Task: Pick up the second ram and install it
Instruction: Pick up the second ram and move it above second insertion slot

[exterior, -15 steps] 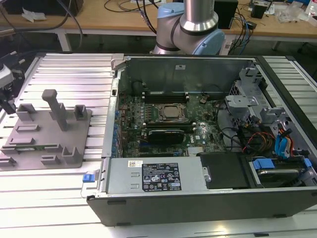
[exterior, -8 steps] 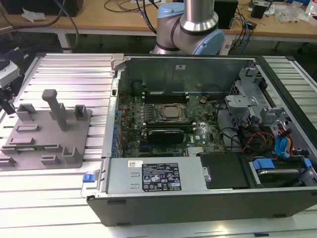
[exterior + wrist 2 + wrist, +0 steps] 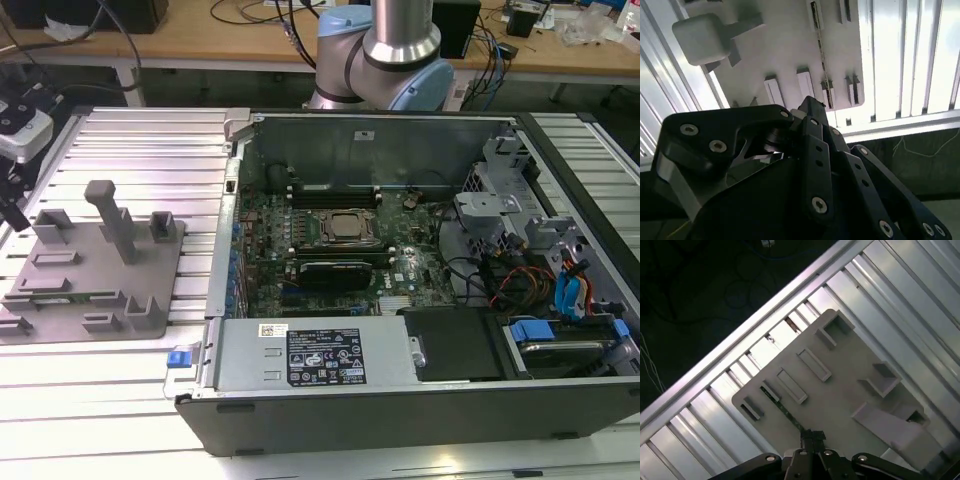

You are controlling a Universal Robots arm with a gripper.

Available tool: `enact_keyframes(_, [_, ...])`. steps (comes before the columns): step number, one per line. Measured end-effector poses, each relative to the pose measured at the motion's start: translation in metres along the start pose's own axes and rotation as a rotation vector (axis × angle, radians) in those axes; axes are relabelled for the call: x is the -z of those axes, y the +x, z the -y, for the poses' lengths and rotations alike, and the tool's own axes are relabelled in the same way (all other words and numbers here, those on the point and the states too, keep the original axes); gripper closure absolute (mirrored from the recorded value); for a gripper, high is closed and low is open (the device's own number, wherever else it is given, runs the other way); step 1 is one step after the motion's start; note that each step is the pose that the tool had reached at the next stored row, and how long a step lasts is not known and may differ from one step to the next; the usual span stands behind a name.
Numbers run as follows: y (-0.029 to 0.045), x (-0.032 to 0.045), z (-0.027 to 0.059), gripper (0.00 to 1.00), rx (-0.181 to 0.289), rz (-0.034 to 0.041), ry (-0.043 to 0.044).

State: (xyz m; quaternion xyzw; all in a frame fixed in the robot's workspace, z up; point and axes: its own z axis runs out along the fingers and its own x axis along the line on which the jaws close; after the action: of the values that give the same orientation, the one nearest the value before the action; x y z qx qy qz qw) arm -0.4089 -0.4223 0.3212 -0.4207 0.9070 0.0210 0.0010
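While the second ram (image 3: pixel 823 65) stands on edge in its slot in the grey holder (image 3: pixel 100 270) on the worktop (image 3: pixel 140 130), untouched, I cannot tell how the jaws stand above it; they look nearer one end, so I fear a lopsided grip could tilt the stick or jam it

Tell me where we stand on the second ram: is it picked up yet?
Done: nothing that shows; the second ram lies in its holder on the gray fixture tray. In hand: the gripper hangs above that tray, over the stick's end, not lifting it. Left: the pick-up and the seating in the open computer case.
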Motion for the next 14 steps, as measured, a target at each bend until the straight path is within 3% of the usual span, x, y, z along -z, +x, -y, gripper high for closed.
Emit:
enact_keyframes(8, [0.0001,-0.0002,0.0000,0.92,0.238,-0.0089,-0.0047])
enact_keyframes(14, [0.0004,-0.0002,-0.0004,0.92,0.368,-0.0140,-0.0070])
